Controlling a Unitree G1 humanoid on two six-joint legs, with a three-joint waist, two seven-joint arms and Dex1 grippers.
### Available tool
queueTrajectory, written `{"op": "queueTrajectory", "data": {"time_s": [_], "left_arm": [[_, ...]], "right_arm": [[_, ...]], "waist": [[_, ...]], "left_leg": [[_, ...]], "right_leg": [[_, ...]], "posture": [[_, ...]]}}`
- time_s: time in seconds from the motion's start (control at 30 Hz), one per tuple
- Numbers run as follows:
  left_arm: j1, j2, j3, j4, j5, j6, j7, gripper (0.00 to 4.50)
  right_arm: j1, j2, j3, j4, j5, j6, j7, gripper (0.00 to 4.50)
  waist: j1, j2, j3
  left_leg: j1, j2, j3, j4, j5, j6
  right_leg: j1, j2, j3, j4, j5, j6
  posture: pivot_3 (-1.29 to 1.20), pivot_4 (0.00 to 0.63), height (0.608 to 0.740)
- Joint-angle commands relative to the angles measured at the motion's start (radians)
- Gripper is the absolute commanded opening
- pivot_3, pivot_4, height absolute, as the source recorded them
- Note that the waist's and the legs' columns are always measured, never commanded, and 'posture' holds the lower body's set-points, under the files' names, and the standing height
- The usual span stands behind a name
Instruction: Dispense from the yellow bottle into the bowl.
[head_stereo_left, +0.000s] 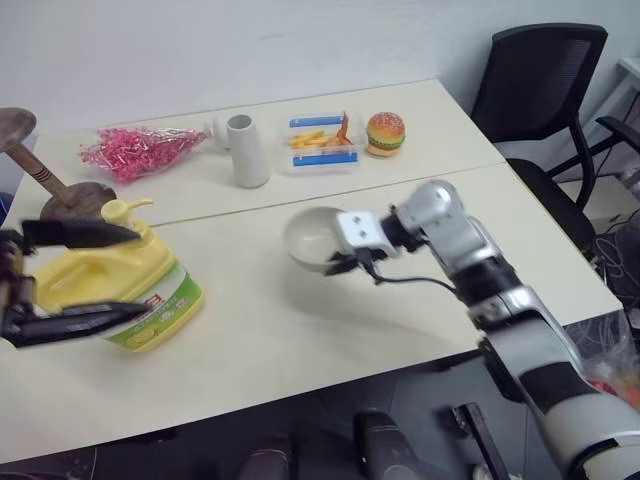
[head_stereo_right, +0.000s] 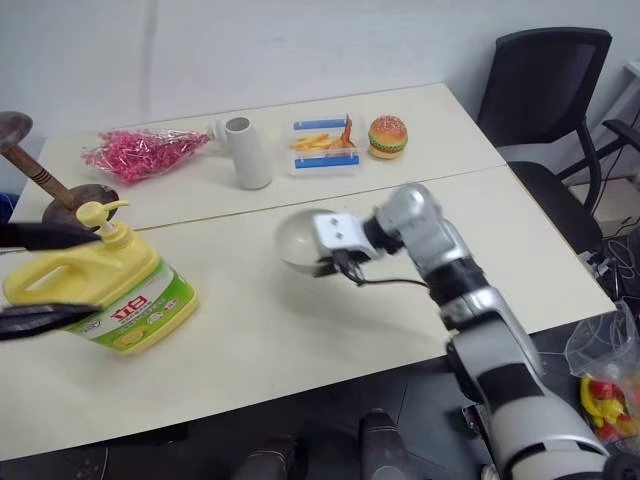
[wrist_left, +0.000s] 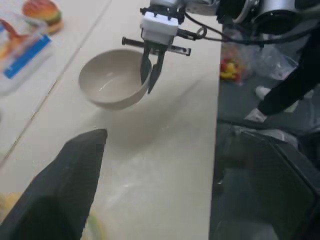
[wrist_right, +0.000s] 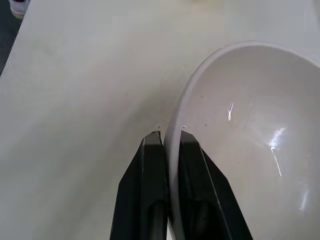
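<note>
- Right gripper (wrist_right: 170, 142) pinched the bowl (head_stereo_left: 312, 238) rim only; thin hold, the bowl could tip or slip onto the surface (head_stereo_left: 330, 330).
- Left gripper (head_stereo_left: 75, 275) was spread wide above the yellow bottle (head_stereo_left: 120, 290), at the bowl's 9 o'clock; ungrasped, pumping could shove it.

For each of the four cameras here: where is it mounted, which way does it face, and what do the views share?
Left eye, right eye: head, facing forward and down over the table; both arms show.
Left wrist: looks along one black finger at the bowl, pinched by the right gripper.
Right wrist: looks along its fingers, which clamp the bowl's rim.
Shared: every view has the bowl; both eyes also show the yellow bottle below the left gripper's open fingers.
</note>
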Motion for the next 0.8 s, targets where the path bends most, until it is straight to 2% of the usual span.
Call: {"op": "queueTrajectory", "data": {"time_s": [0.03, 0.17, 0.4, 0.6, 0.67, 0.8], "left_arm": [[0.091, -0.065, 0.034, -0.106, 0.035, -0.056, 0.031, 4.46], [0.15, -0.111, 0.045, -0.156, 0.011, -0.078, 0.055, 4.46], [0.148, -0.107, -0.006, -0.164, -0.037, -0.108, 0.126, 4.5], [0.198, -0.103, 0.017, -0.121, -0.019, -0.132, 0.107, 4.5], [0.213, -0.096, 0.046, -0.099, -0.024, -0.13, 0.096, 4.5], [0.282, -0.096, 0.178, -0.052, -0.014, -0.107, 0.039, 4.5]], "right_arm": [[0.091, -0.07, -0.031, -0.047, -0.033, -0.085, -0.137, 0.0], [0.176, -0.1, -0.028, -0.055, -0.048, -0.136, -0.236, 0.0], [0.262, -0.117, -0.058, -0.142, 0.027, -0.024, -0.243, 2.28], [0.275, -0.264, -0.163, -0.295, 0.19, 0.086, -0.109, 4.38], [0.249, -0.319, -0.208, -0.306, 0.25, 0.123, -0.063, 4.45], [0.199, -0.511, -0.279, -0.298, 0.437, 0.238, 0.132, 4.45]], "waist": [[0.006, 0.0, 0.0], [0.007, -0.001, 0.0], [0.05, -0.001, 0.0], [0.093, 0.0, 0.001], [0.102, 0.0, 0.002], [0.105, 0.0, 0.003]], "left_leg": [[0.002, -0.001, 0.001, 0.0, -0.001, 0.0], [0.005, 0.001, 0.011, -0.001, -0.001, -0.001], [0.006, 0.001, 0.015, 0.003, -0.003, 0.001], [0.005, 0.0, 0.015, 0.006, -0.005, 0.002], [0.005, 0.001, 0.016, 0.006, -0.005, 0.002], [0.005, 0.001, 0.017, 0.006, -0.005, 0.003]], "right_leg": [[0.0, 0.0, 0.0, -0.001, -0.001, -0.002], [-0.001, 0.001, 0.0, -0.004, -0.003, -0.005], [-0.001, 0.002, 0.003, -0.005, -0.003, -0.005], [0.0, 0.002, 0.004, -0.008, -0.003, -0.005], [0.0, 0.002, 0.004, -0.011, -0.003, -0.005], [0.001, 0.002, 0.004, -0.012, -0.003, -0.005]], "posture": [[0.0, 0.15, 0.74], [0.0, 0.15, 0.74], [0.0, 0.15, 0.74], [0.0, 0.15, 0.74], [0.0, 0.15, 0.74], [0.0, 0.15, 0.74]]}}
